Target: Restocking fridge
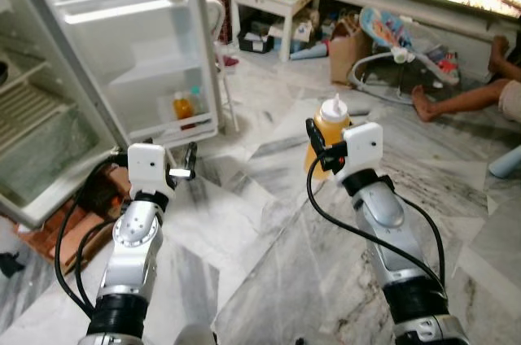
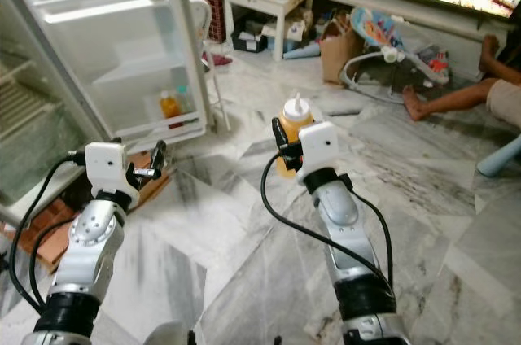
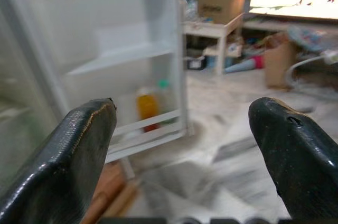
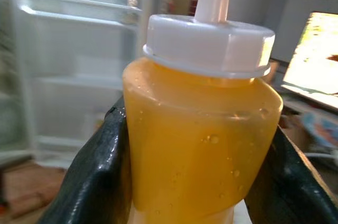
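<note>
The yellow squeeze bottle (image 1: 329, 135) with its white nozzle cap is upright in the right hand (image 1: 324, 152), carried above the marble floor (image 1: 269, 223) and well apart from the fridge (image 1: 49, 117). The right wrist view shows the two black fingers (image 4: 97, 166) pressed against either side of its body, closed firmly on it below the cap.

This looks like the carry step of the restock — the bottle is picked up but not yet delivered. The fridge door (image 1: 134, 44) stands open off to the robot's left, and its lowest door shelf (image 1: 175, 127) already holds a small orange bottle (image 1: 182, 106) with what seems to be a second, paler one beside it. The next move probably calls for turning and closing in towards that door, then bringing the bottle in level over the shelf rail without tipping it.

The left hand (image 1: 186, 168) is raised in front of the door, fingers (image 3: 79, 155) spread wide apart and holding nothing — free to steady the door if needed.
</note>
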You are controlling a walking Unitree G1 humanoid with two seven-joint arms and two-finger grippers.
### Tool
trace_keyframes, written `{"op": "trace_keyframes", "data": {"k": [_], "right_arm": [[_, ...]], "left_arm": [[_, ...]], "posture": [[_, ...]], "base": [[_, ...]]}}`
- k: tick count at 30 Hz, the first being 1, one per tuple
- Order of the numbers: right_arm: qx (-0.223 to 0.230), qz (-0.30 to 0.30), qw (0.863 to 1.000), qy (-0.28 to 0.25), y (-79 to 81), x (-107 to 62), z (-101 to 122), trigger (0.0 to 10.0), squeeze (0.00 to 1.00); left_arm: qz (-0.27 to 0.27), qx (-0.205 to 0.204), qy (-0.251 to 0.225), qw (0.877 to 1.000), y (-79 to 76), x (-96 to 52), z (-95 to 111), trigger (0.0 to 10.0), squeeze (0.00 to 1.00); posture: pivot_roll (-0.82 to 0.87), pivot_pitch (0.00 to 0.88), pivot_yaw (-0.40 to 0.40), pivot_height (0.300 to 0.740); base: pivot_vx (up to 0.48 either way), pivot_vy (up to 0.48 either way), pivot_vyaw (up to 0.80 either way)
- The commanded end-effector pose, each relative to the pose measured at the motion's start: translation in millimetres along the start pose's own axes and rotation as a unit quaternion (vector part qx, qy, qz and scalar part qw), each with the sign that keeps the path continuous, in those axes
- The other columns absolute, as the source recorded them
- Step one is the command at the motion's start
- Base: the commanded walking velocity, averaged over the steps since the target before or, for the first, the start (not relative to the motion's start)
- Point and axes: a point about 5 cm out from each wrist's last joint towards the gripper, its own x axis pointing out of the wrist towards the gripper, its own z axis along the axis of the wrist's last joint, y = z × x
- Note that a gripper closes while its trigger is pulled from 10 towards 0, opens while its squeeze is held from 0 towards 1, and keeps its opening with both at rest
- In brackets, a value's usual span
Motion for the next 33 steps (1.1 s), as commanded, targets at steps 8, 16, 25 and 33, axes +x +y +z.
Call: {"op": "trace_keyframes", "data": {"k": [8,16,25,33], "right_arm": [[-0.011,-0.01,1.0,-0.001,-9.8,-1.2,1.4,10.0,0.0],[-0.011,-0.009,1.0,-0.001,-9.8,-1.0,1.3,10.0,0.0],[-0.011,-0.01,1.0,0.002,-10.4,-0.7,-0.2,10.0,0.0],[-0.02,-0.004,1.0,0.009,-7.4,-0.6,-2.2,10.0,0.0]], "left_arm": [[-0.019,-0.006,-0.022,1.0,-7.7,4.1,9.4,10.0,0.0],[-0.026,-0.009,-0.022,0.999,-8.3,5.5,10.5,10.0,0.0],[-0.013,-0.001,-0.031,0.999,-5.6,4.9,11.8,10.0,0.0],[-0.005,0.004,-0.053,0.999,-1.2,6.5,18.6,10.0,0.0]], "posture": [[-0.03,0.03,-0.022,0.74],[-0.03,0.031,-0.022,0.74],[-0.03,0.033,-0.024,0.74],[-0.04,0.033,-0.025,0.74]], "base": [[0.0,0.48,0.0],[0.0,0.476,0.0],[0.0,0.469,0.0],[0.0,0.449,0.0]]}}
